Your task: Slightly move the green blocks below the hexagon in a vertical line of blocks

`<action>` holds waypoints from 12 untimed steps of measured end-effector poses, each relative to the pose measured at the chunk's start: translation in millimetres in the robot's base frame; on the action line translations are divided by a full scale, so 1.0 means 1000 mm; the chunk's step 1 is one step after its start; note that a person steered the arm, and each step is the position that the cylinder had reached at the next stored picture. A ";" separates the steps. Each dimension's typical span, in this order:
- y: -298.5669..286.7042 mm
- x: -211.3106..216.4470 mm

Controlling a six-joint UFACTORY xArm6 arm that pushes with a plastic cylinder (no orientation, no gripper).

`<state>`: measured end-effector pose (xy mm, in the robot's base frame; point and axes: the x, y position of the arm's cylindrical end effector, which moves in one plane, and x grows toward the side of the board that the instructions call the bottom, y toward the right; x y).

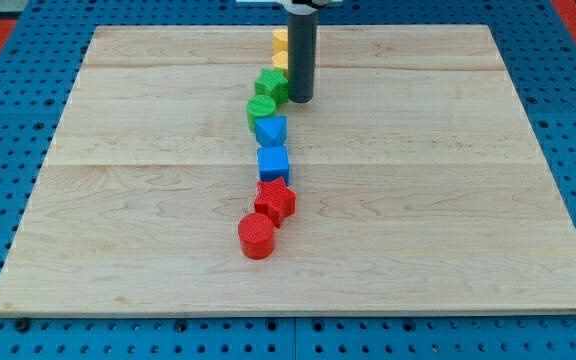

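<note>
No brand, label or writing can be read anywhere in the view. The arm carries no jaws, only a straight dark rod, so there is nothing to open, close or grip. The rod comes down from the view's top, and its tip (pixel 300 100) rests on the wooden board (pixel 448 200) at the far middle.

Just left of the tip, touching or nearly touching the rod, sits a green star. A green cylinder (pixel 261 109) lies just nearer and slightly left of it, close against it. Behind the rod at the far edge are two yellow blocks (pixel 280 40), partly hidden, so their shapes cannot be made out.

Nearer than the green pair, a rough line of blocks runs toward the view's bottom: a blue block (pixel 270 130) with a pointed outline, a blue cube (pixel 273 162), a red star (pixel 276 199), then a red cylinder (pixel 257 237) slightly left. The board lies on a blue pegboard surface (pixel 8 150).
</note>
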<state>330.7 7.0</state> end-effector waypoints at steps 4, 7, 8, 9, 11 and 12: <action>0.093 0.065; 0.108 0.065; 0.100 0.097; 0.166 0.183; 0.184 0.288; 0.053 0.288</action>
<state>618.3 60.0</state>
